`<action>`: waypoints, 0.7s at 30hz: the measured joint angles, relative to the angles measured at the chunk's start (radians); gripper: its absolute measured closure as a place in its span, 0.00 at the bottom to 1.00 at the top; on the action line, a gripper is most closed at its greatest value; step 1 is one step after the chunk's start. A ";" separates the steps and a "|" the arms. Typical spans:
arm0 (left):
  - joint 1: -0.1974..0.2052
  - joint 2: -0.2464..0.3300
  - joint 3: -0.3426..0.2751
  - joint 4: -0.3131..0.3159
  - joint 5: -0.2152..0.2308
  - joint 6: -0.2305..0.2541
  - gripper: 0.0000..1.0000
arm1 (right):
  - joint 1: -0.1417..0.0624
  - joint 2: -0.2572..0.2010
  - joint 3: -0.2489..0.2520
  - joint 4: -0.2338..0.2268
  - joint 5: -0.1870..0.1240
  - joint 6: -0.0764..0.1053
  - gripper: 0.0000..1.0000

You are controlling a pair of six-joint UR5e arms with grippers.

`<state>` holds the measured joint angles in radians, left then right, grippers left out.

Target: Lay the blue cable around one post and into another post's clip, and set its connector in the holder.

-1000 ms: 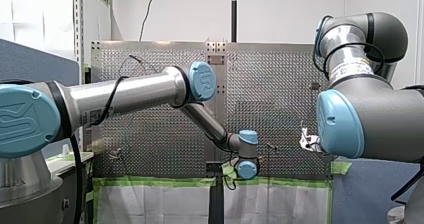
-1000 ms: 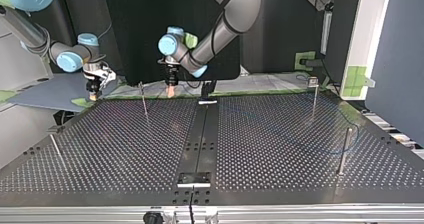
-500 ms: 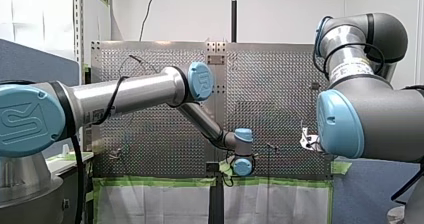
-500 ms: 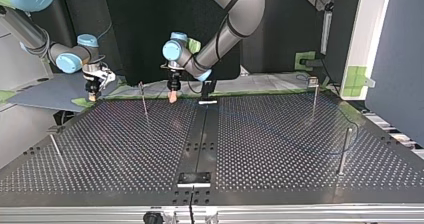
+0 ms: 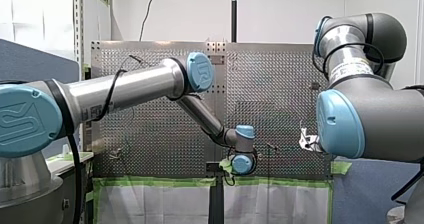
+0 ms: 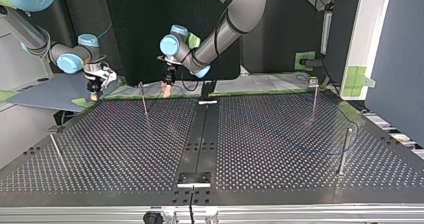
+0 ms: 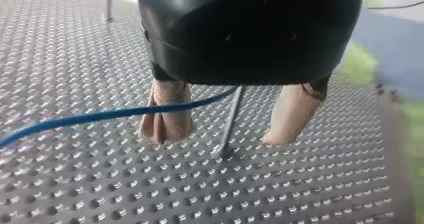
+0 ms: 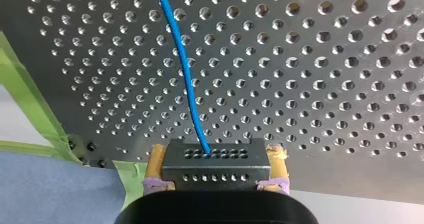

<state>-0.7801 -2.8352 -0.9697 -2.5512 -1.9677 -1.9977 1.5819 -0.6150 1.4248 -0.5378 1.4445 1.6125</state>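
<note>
In the left wrist view my left gripper (image 7: 226, 134) stands open, its beige pads (image 7: 167, 115) well apart. A thin post (image 7: 229, 121) rises between them. The blue cable (image 7: 100, 116) crosses in front of one pad and meets the post's top under the gripper body; nothing grips it. In the top view that gripper (image 6: 166, 87) hangs by the far post (image 6: 144, 101). My right gripper (image 8: 216, 176), with yellow pads, is shut on the black perforated connector (image 8: 212, 163), from which the blue cable (image 8: 182, 64) runs out over the table. It hovers at the top view's far left (image 6: 94, 91).
More thin posts stand at the top view's right (image 6: 314, 100), near right (image 6: 343, 151) and near left (image 6: 56, 149). A small metal plate (image 6: 195, 178) lies on the dark centre strip near the front edge. Green tape (image 8: 30, 104) marks the table edge beside my right gripper.
My left gripper has opened and let go of the cable, after dipping toward the table, then lifting and shifting to the top view's left. My right arm has not moved.
</note>
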 joint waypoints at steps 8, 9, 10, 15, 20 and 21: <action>-0.003 0.066 -0.073 -0.040 0.052 0.074 0.00 | 0.000 0.000 0.000 0.019 -0.002 0.000 1.00; -0.003 0.074 -0.082 -0.037 0.053 0.083 0.00 | 0.001 0.000 0.000 0.022 -0.002 0.000 1.00; -0.004 0.085 -0.093 -0.034 0.054 0.094 0.00 | 0.001 0.000 0.000 0.025 -0.002 0.000 1.00; -0.009 0.113 -0.134 -0.038 0.058 0.135 0.00 | 0.000 0.000 0.000 0.032 -0.002 0.000 1.00; -0.018 0.118 -0.177 -0.072 0.063 0.178 0.00 | -0.001 0.000 0.000 0.036 -0.002 0.000 1.00; -0.020 0.118 -0.185 -0.079 0.066 0.186 0.00 | -0.001 0.000 0.000 0.036 -0.002 0.000 1.00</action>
<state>-0.7998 -2.7173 -1.1543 -2.6302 -1.9018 -1.8119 1.5807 -0.6148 1.4245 -0.5021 1.4420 1.6124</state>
